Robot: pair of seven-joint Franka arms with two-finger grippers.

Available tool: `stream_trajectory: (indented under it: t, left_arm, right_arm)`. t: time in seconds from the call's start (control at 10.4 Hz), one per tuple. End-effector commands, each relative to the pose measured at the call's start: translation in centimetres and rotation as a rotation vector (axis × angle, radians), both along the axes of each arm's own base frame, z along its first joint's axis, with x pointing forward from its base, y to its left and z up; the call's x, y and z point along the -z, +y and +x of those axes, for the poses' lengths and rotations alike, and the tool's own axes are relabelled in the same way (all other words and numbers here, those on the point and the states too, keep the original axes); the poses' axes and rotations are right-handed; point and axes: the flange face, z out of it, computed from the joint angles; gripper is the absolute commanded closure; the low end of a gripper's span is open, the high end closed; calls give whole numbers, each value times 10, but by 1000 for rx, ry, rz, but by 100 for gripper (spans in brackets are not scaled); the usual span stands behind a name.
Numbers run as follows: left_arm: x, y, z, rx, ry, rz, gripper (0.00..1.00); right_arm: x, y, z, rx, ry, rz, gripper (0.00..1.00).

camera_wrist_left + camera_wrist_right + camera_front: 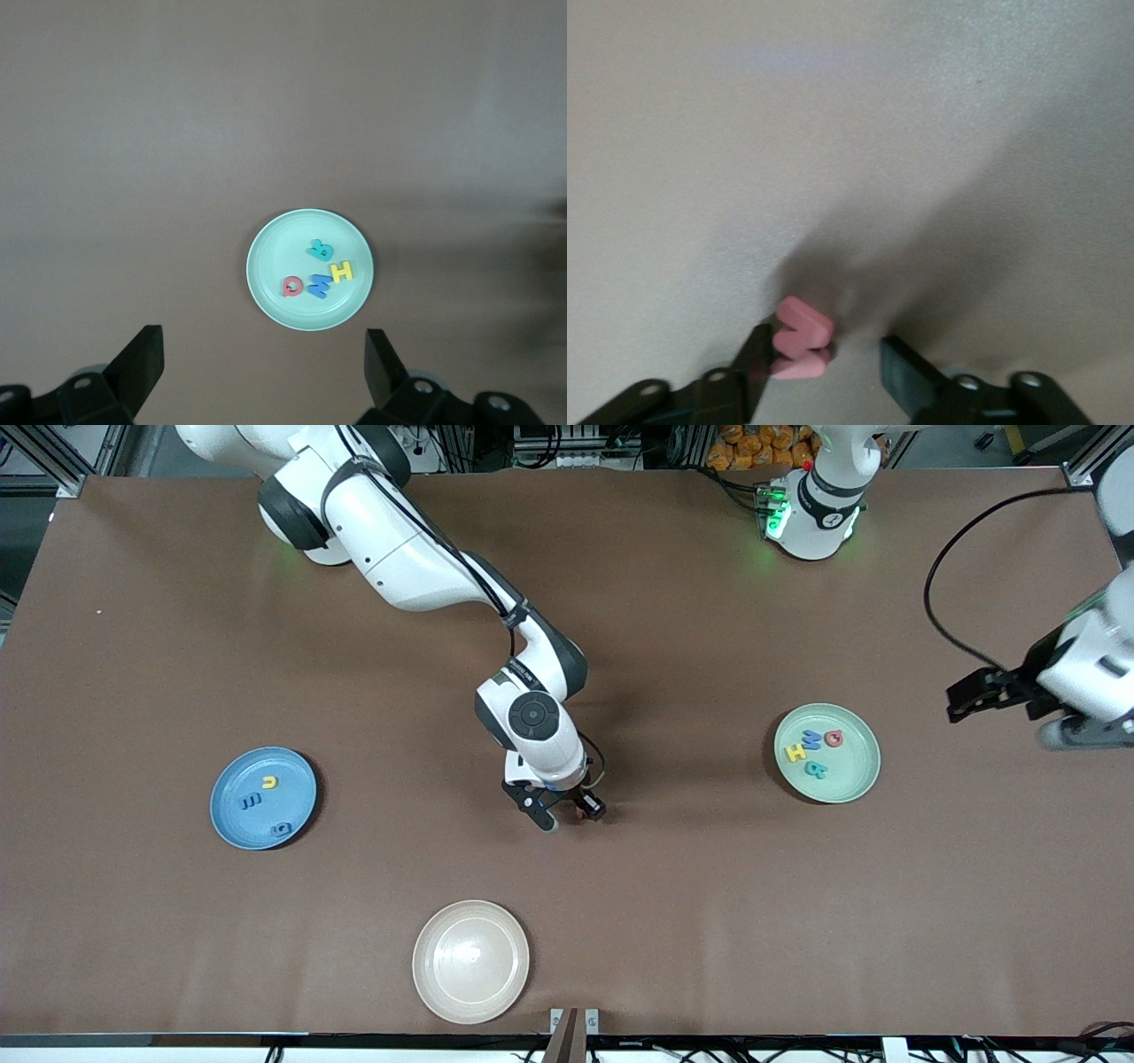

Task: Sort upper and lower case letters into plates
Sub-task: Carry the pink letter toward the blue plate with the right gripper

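The red w (801, 335) lies on the brown table between my right gripper's (824, 348) open fingers, against one finger, with a gap to the other. In the front view this gripper (574, 815) is down at the table's middle. The blue plate (232, 815), toward the right arm's end, holds the yellow u (268, 783), blue m (252, 802) and blue g (282, 830). The pale green plate (855, 775), toward the left arm's end, holds the blue M (811, 738), red Q (834, 737), yellow H (795, 753) and teal R (815, 769). My left gripper (961, 695) is moving, open and empty, up in the air beside the green plate (275, 292).
A cream-beige plate (470, 961) with nothing in it sits near the table edge closest to the front camera. The left arm's black cable hangs above the table at its end.
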Motion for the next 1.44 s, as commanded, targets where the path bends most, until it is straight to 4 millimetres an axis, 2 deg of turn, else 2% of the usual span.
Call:
stream_trajectory:
  t: [0.0, 0.19, 0.38, 0.48, 0.77, 0.86, 0.96, 1.06, 1.25, 1.34]
  left_arm:
    - [-31, 5, -20, 0, -40, -23, 0]
    - [-33, 6, -23, 19, -43, -20, 0]
    - [-37, -17, -24, 55, -51, -17, 0]
    - [-38, -19, -25, 58, -51, -14, 0]
    - [-39, -10, -26, 46, -46, -23, 0]
    - [-38, 2, -25, 34, -46, -22, 0]
    - [-41, -2, -26, 53, -48, -26, 0]
    - [-46, -1, -29, 52, -57, -28, 0]
    - [-43, -1, -30, 44, -39, -20, 0]
    - [-42, -1, -30, 40, -34, -30, 0]
  right_arm:
    - [6, 3, -1, 8, 6, 0, 100]
    - [-19, 0, 8, 18, -7, 16, 100]
    - [-44, -4, 13, 24, -7, 21, 100]
    - [-62, -9, 19, 30, -9, 21, 100]
    - [-96, -33, 32, -14, -8, -17, 100]
    - [-93, -44, 31, -72, 36, -70, 100]
    - [-95, -59, 33, -115, 76, -112, 100]
    - [-89, -83, 35, -171, 112, -184, 100]
    - [-96, -130, 41, -269, 181, -256, 100]
    - [-97, -161, 42, -323, 205, -303, 100]
